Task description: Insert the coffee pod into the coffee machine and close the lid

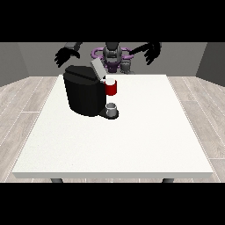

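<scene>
While the coffee machine (85, 94) sits lid (97, 68) raised, I see both hands behind it. The hand at the view's left (66, 55) and the hand at the view's right (151, 52) spread empty fingers.

Both black hands hang raised with spread, relaxed fingers: one upper left (66, 55), the other upper right (152, 53).

Black coffee machine (85, 94) on white table (132, 140), lid (97, 68) raised; each robot hand (66, 55) (151, 53) hangs spread above.
</scene>
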`<state>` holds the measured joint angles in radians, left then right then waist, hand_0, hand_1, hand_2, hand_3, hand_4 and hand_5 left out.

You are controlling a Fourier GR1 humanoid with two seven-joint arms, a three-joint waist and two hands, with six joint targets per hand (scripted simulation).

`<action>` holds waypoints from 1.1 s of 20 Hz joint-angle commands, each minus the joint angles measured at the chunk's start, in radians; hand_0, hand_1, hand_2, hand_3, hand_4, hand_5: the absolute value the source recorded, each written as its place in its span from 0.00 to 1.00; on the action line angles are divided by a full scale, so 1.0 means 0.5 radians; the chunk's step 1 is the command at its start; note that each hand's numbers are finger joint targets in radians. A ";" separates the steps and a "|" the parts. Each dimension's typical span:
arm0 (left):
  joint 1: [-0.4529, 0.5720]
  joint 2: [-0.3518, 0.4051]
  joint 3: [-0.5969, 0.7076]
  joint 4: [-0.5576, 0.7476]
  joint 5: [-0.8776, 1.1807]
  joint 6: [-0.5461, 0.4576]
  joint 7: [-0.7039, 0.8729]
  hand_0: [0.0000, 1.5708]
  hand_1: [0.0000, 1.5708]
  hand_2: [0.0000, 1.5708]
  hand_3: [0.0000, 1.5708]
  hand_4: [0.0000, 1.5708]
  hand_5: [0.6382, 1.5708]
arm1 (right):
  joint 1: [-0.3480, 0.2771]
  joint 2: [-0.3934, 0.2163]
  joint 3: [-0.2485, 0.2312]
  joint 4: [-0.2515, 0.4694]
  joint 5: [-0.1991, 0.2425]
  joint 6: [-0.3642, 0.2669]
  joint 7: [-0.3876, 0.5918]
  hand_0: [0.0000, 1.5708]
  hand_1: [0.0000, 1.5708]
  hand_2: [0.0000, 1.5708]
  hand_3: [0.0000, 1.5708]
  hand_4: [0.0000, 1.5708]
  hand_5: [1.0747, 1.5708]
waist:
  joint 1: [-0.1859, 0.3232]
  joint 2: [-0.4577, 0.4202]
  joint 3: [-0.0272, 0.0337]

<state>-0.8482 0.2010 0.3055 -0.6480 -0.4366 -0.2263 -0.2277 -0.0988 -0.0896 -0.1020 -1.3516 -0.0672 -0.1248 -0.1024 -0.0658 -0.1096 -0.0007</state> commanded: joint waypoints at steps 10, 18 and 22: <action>0.511 -0.210 0.122 -0.130 0.339 -0.145 0.026 0.00 0.00 0.00 0.00 0.00 1.00 | -0.108 -0.167 0.062 -0.265 -0.072 0.218 0.359 0.00 0.00 0.00 0.00 0.00 1.00 | 0.265 -0.348 0.001; 0.678 -0.353 0.089 -0.378 0.531 -0.253 0.040 0.00 0.00 0.00 0.00 0.02 1.00 | -0.282 -0.243 0.091 -0.173 0.003 0.306 0.326 0.00 0.00 0.00 0.00 0.15 1.00 | 0.456 -0.231 0.002; 0.767 -0.399 -0.022 -0.616 0.558 -0.179 0.058 0.00 0.00 0.00 0.00 0.06 1.00 | -0.329 -0.168 0.114 -0.059 0.061 0.281 0.164 0.00 0.00 0.00 0.00 0.00 1.00 | 0.486 -0.115 0.002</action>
<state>-0.5166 0.0276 0.3319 -0.8712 -0.1811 -0.3244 -0.2065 -0.2534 -0.1841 -0.0427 -1.4284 -0.0461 0.0057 0.0355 0.1501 -0.1999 0.0000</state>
